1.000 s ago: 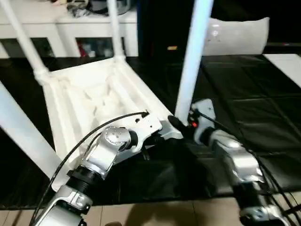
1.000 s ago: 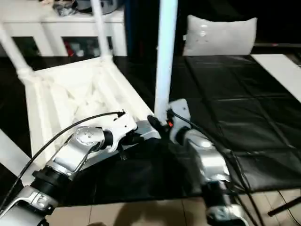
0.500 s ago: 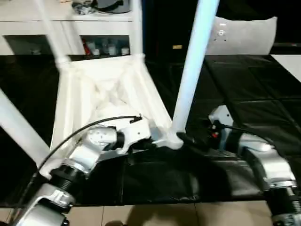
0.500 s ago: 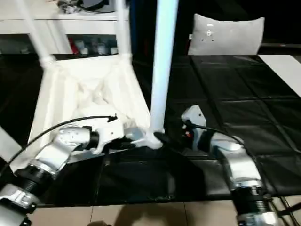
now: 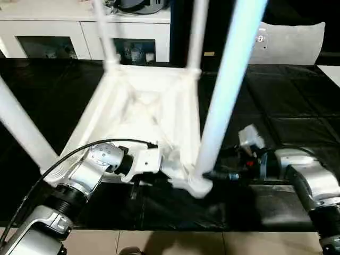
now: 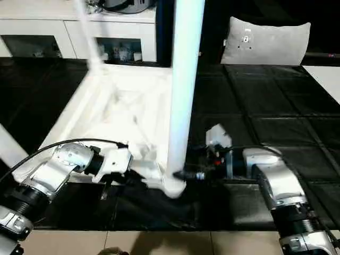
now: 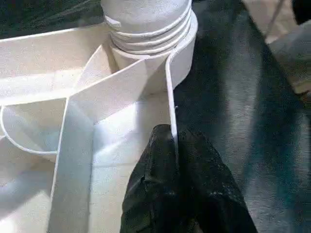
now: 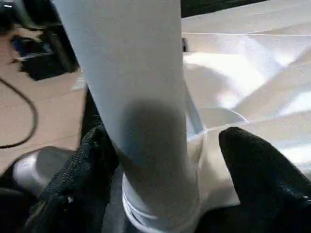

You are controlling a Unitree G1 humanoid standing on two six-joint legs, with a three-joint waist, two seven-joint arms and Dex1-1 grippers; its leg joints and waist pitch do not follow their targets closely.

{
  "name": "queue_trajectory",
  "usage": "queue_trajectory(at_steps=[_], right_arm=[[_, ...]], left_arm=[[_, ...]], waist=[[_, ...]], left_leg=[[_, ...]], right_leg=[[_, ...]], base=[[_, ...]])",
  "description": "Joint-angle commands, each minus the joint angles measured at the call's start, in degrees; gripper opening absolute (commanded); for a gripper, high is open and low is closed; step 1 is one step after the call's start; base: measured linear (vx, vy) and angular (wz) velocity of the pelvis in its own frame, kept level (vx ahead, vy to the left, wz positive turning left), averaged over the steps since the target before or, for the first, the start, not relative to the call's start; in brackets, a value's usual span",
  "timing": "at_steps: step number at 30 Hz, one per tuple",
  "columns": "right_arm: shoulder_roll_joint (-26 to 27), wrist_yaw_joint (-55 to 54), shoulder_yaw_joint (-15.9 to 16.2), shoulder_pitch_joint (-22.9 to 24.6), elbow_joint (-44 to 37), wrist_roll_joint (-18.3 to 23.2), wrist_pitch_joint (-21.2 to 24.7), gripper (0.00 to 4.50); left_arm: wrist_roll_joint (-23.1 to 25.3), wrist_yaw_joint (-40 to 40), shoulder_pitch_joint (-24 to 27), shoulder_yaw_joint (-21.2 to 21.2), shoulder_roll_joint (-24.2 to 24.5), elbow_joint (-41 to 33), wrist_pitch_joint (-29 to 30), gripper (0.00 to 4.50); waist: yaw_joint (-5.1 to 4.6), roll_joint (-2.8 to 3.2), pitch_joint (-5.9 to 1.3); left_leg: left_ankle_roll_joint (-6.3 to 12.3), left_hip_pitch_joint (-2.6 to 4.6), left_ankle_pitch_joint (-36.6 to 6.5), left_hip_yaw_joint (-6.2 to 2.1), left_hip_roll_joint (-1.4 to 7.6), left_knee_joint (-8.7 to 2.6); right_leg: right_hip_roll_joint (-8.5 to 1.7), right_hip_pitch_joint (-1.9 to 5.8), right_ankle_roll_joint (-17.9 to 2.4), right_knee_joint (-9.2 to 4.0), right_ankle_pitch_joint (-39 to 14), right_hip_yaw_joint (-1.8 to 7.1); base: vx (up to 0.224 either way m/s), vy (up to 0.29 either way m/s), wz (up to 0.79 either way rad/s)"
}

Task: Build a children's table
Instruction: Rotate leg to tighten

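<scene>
The tabletop (image 5: 143,106) is being held underside up on the black work surface (image 5: 297,95). Its near rim is being pinched by the left gripper (image 7: 172,160), beside the corner socket (image 7: 150,53). The near leg (image 6: 183,90) (long axis upright, threads partly exposed) is being straddled by the right gripper (image 8: 160,160), fingers spread around it; any further twisting falls to the right arm.
</scene>
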Motion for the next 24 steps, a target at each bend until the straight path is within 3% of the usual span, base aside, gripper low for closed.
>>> queue_trajectory(at_steps=[1, 8, 17, 20, 22, 23, 24], right_arm=[[-0.4, 0.8, 0.4, -0.2, -1.0, 0.5, 0.8, 3.10], [0.0, 2.9, 1.8, -0.2, -0.5, 0.7, 1.4, 2.39], [-0.2, 3.1, 2.2, 0.5, -1.7, 1.6, 2.6, 2.01], [0.7, 1.6, 1.4, 1.5, -3.4, 2.7, 4.1, 1.99], [2.5, -3.5, 0.9, 2.5, -5.4, 2.2, 5.8, 1.98], [5.1, -11.0, 0.7, 3.2, -6.8, -0.2, 6.8, 1.98], [5.2, -11.3, 0.7, 3.3, -6.9, -0.3, 6.9, 1.98]], left_arm=[[1.3, -3.8, 0.2, -4.0, -0.3, -1.2, -1.9, 0.00], [1.3, -4.7, -0.2, -4.1, -0.6, -0.3, -3.0, 0.00], [1.1, -4.7, 0.0, -4.0, -0.5, -0.1, -2.9, 0.00], [0.1, -3.4, 0.8, -2.9, -1.1, -1.1, 0.2, 0.00], [-0.1, 0.9, 1.3, -1.2, -2.3, -2.8, 5.6, 0.00], [-0.8, 5.8, 2.0, 0.8, -4.1, -5.1, 11.8, 0.00], [-0.9, 6.0, 2.0, 0.9, -4.2, -5.1, 12.0, 0.00]], waist=[[-0.28, -0.79, -3.36], [-0.14, -0.81, -3.48], [-0.03, -0.91, -3.49], [-0.01, -0.61, -3.48], [0.00, -0.61, -3.38], [-0.27, -0.71, -3.28], [-0.43, -0.81, -3.10]], left_leg=[[4.25, 0.28, -8.3, -0.16, 2.66, -3.90], [4.04, 0.32, -7.3, -0.01, 2.66, -3.75], [3.98, 0.35, -7.0, 0.03, 2.68, -3.74], [3.71, 0.38, -7.4, 0.00, 2.67, -3.76], [3.41, 0.38, -7.2, -0.07, 2.71, -3.86], [2.99, 0.36, -7.4, -0.04, 2.77, -4.06], [2.46, 0.33, -7.9, -0.07, 2.73, -4.22]], right_leg=[[-3.78, 2.82, -12.5, -3.89, -9.2, 3.19], [-3.76, 2.73, -12.3, -3.76, -8.4, 3.29], [-3.79, 2.73, -12.1, -3.77, -8.9, 3.27], [-3.77, 2.68, -12.0, -3.77, -9.2, 3.30], [-3.78, 2.73, -12.1, -3.73, -8.5, 3.37], [-3.75, 2.80, -12.0, -3.65, -8.5, 3.45], [-3.69, 2.73, -11.8, -3.72, -9.4, 3.45]], base=[[0.000, 0.000, 0.00], [0.000, 0.000, 0.00], [0.000, 0.000, 0.00], [0.000, 0.000, 0.00], [0.000, 0.000, 0.00], [0.000, 0.000, 0.00], [0.000, 0.000, 0.00]])
